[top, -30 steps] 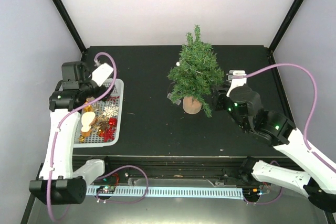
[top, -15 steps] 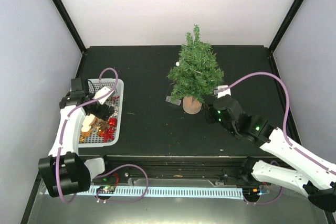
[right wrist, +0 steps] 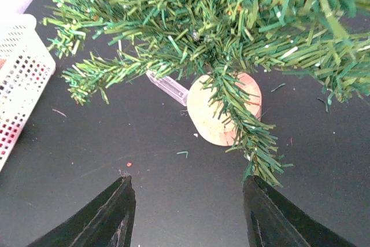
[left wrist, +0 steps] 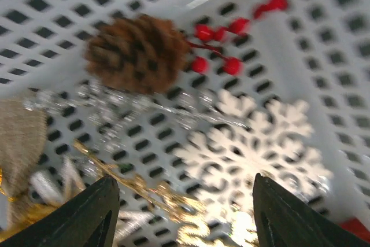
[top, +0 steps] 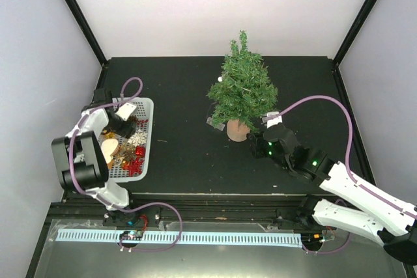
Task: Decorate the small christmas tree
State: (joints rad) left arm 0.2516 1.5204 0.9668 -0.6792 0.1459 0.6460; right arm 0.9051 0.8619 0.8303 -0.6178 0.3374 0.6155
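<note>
Left gripper (left wrist: 182, 212) has dropped into the white basket (top: 149, 136) at left, jaws wide and empty over a white snowflake (left wrist: 254, 143); right gripper (right wrist: 188, 201), also open and empty, has lowered beside the small christmas tree (top: 242, 89) standing far-centre, so an ornament pick appears imminent.

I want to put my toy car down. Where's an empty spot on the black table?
Bare table lies between the white basket and the small christmas tree, and behind the tree. The basket is crammed; the right gripper crowds the stump.

No readable text, labels, brands, numbers or signs in any view.
</note>
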